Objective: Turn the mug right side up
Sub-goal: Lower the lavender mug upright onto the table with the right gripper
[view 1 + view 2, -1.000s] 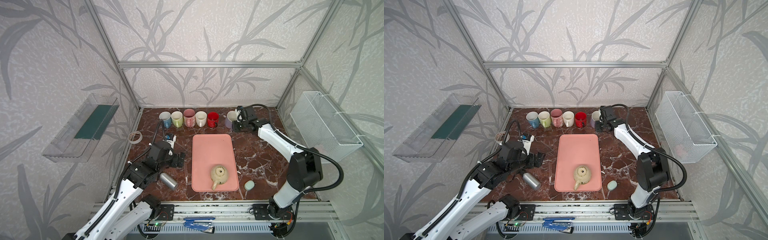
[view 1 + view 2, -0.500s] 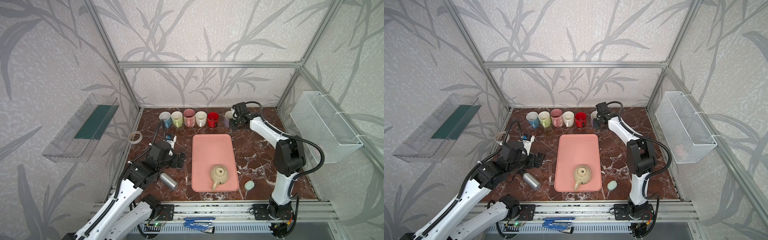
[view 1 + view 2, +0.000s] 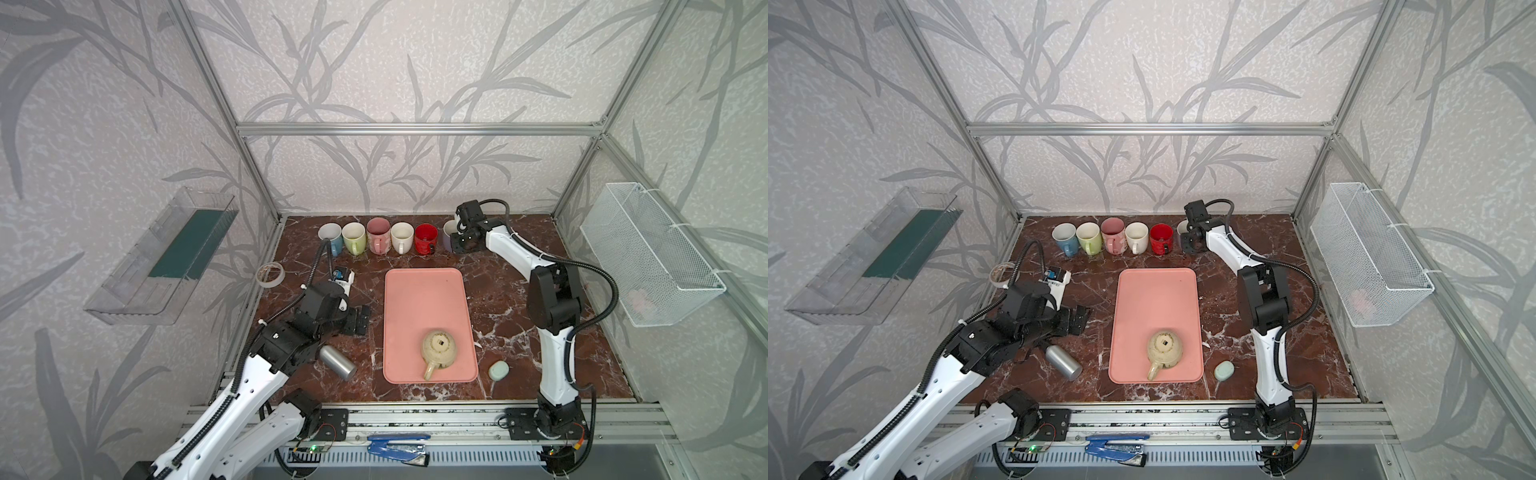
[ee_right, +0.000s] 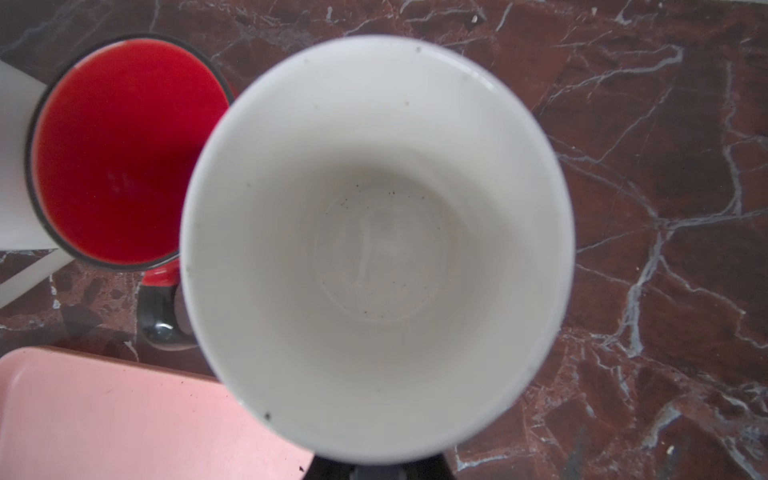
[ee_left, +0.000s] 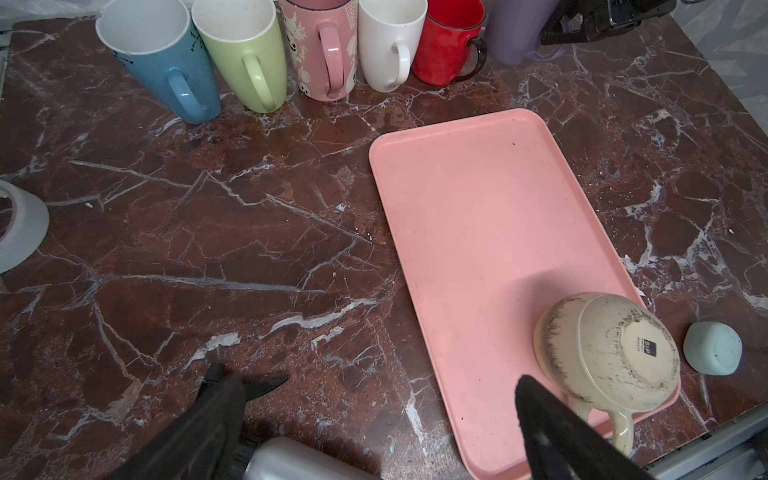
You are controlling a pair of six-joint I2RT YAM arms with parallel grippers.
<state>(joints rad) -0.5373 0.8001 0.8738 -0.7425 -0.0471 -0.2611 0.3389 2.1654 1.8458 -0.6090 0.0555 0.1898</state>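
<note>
A cream mug (image 3: 439,349) (image 3: 1165,348) (image 5: 611,349) sits bottom-up at the near end of the pink tray (image 3: 424,299), its handle pointing to the front. At the right end of the back row a lavender mug (image 3: 449,229) (image 5: 515,33) with a white inside (image 4: 374,232) stands mouth up. My right gripper (image 3: 463,245) (image 3: 1192,245) is shut on it at the handle side; the jaws are hidden under its rim in the right wrist view. Left of the tray, my left gripper (image 3: 359,320) (image 5: 386,386) hangs open and holds nothing.
Blue (image 3: 331,237), green (image 3: 354,237), pink (image 3: 378,235), white (image 3: 401,237) and red (image 3: 426,237) mugs line the back. A silver cylinder (image 3: 337,362) lies under my left arm, a tape roll (image 3: 270,275) at the left edge, a mint object (image 3: 498,370) right of the tray.
My right arm's elbow has swung in from the right, and its gripper with the lavender mug has shifted slightly left toward the red mug. The left arm has not moved.
</note>
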